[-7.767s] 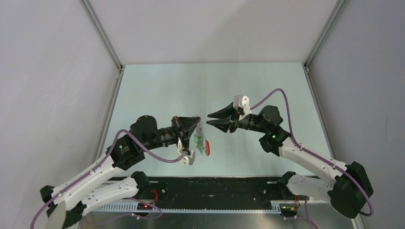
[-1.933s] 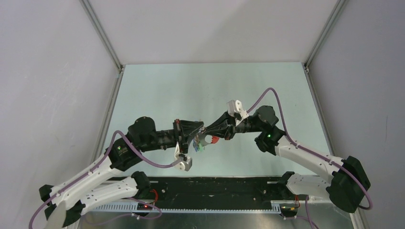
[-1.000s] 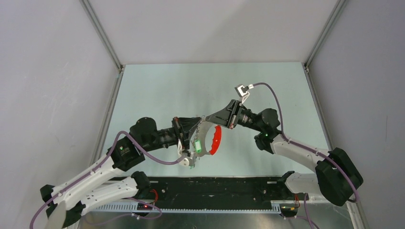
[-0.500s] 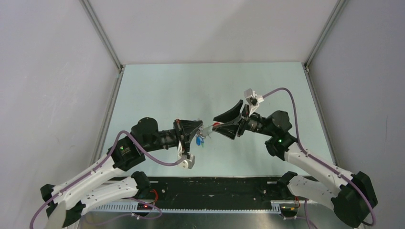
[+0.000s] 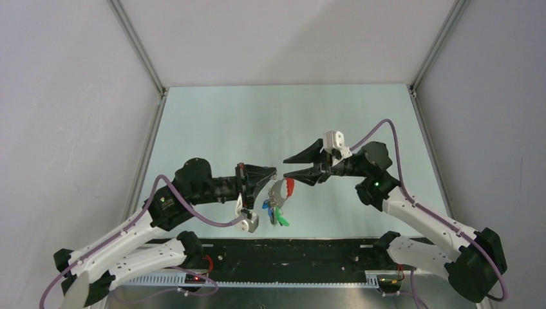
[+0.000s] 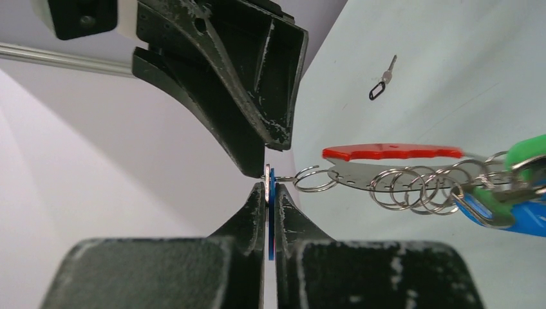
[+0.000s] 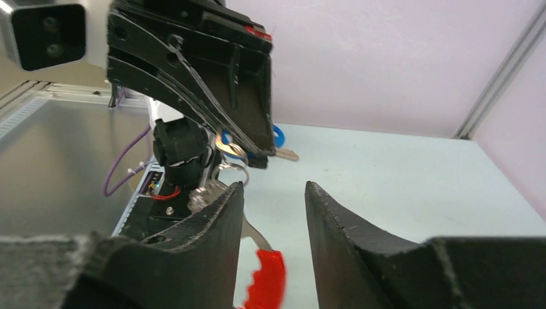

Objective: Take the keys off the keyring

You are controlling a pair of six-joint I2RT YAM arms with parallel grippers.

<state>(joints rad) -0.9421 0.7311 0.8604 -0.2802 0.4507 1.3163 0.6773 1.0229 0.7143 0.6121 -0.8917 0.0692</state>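
My left gripper is shut on a blue-tagged key, seen edge-on between its fingers. From that key the keyring trails off to the right: a small ring, a grey metal strap, a red plastic loop and several rings. The other keys, with green and blue tags, hang at its far end. In the top view the bunch dangles below the left fingertips. My right gripper stands open just right of the left one. The red loop lies below its fingers, and I cannot tell if it touches them.
A lone silver key with a black oval tag lies on the pale green table beyond the bunch. Grey walls with metal rails close in the table on three sides. The black base rail runs along the near edge.
A second ago the right gripper was shut on the keyring, stretched against the left gripper. It has let go, opened and drawn back to the right. The bunch now hangs from the left gripper.
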